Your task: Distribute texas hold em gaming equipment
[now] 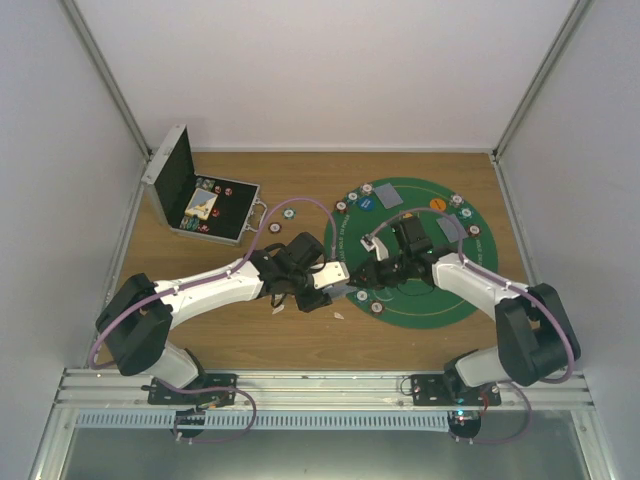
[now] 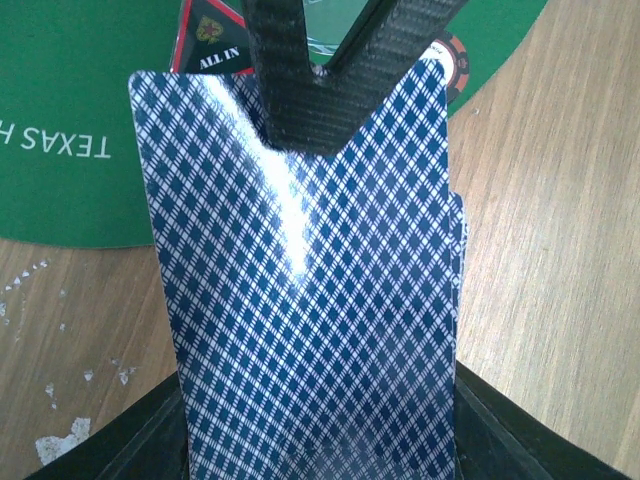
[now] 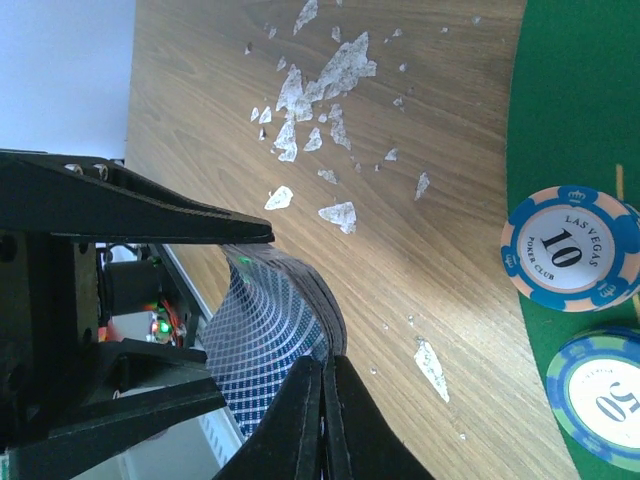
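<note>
Partly done: chips (image 1: 377, 307) and cards (image 1: 450, 229) ring the green mat (image 1: 420, 312). At its left edge your left hand (image 1: 308, 273) clamps the deck (image 3: 322, 300). Your right hand (image 3: 325, 370) pinches the top card (image 2: 310, 320). The case (image 1: 200, 205) holds more chips.

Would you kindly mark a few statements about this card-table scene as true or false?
1. The left hand holds a deck of cards. True.
2. The right hand is wide open, clear of the deck. False: it is shut on the deck's edge.
3. The case is closed. False: its lid stands open.
4. There are white scraps on the wooden table. True.
5. Two chips lie on the green mat. False: there are many more.
</note>
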`<state>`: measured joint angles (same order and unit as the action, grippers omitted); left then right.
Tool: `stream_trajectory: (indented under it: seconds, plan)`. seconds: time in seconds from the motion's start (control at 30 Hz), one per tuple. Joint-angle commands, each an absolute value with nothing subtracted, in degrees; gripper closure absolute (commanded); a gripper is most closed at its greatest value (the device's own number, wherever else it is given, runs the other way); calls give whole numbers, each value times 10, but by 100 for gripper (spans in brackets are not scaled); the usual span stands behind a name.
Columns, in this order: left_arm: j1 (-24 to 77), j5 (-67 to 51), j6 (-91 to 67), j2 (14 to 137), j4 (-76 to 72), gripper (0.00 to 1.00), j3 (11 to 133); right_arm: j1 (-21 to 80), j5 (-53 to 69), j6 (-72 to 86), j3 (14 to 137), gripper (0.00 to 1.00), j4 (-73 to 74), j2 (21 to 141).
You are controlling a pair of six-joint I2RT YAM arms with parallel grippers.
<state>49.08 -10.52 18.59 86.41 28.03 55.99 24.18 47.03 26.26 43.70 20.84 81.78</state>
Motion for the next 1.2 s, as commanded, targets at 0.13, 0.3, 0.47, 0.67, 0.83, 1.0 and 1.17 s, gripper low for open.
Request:
stream_trajectory:
  seconds: [0.13,0.3,0.47,0.67,0.83,1.0,1.17]
  plan:
    - [490,-110,186,849,254,43,561,220,460,257,428,99,235,787]
    - [490,-107,186,848,254,43,560,183,432,268,420,99,246,764]
    - [490,-106,186,848,254,43,560,86,417,338,373,100,215,702]
    - [490,-103,185,847,254,43,560,-1,375,411,314,99,189,620]
    - [490,-104,186,850,254,43,561,-44,355,451,267,99,174,594]
    - [490,-103,186,850,255,43,561,-47,335,484,230,100,136,604]
    - [490,-105,185,851,255,43,562,-48,325,537,196,99,73,611]
